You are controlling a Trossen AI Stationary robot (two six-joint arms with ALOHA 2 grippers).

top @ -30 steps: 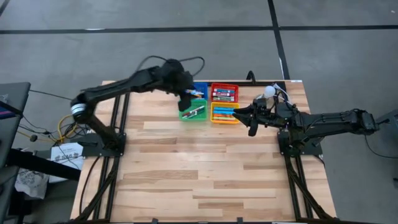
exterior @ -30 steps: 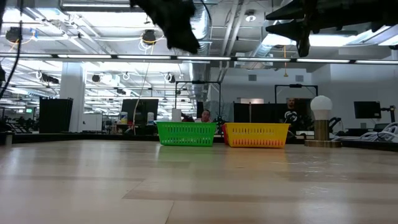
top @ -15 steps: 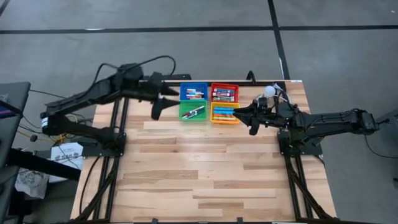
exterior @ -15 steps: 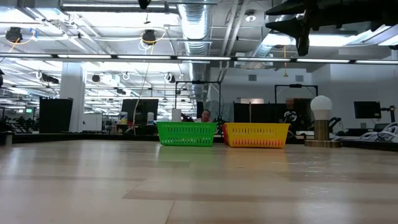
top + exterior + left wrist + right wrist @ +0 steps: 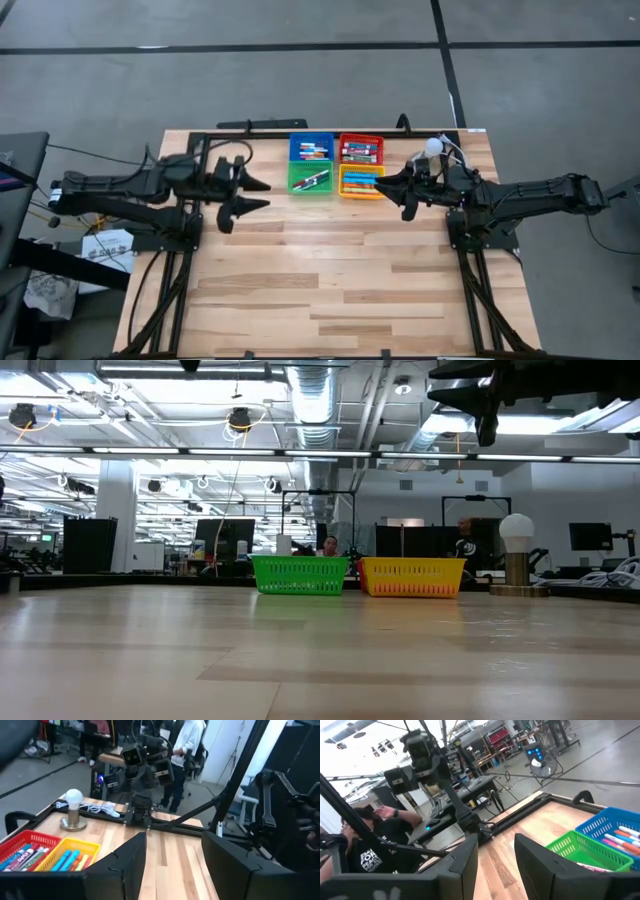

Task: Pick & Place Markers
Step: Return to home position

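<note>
Two arms and four bins on my screens, the bins set in a square toward the far edge of the table (image 5: pixel 330 270): blue bin (image 5: pixel 293 148) and red bin (image 5: pixel 361 136) behind, green bin (image 5: pixel 310 190) and yellow bin (image 5: pixel 343 180) in front. Every one of the markers (image 5: pixel 360 152) I can see lies inside a bin. They are short sticks with white or coloured barrels, too small to count. The left gripper (image 5: pixel 262 194) hovers near the green bin, fingers parted and empty. The right gripper (image 5: pixel 390 197) hangs high over the yellow bin's right edge, likewise spread and holding nothing.

The markers (image 5: pixel 360 152) — capped, many-coloured — lie flat inside the four bins (image 5: pixel 291 180).
</note>
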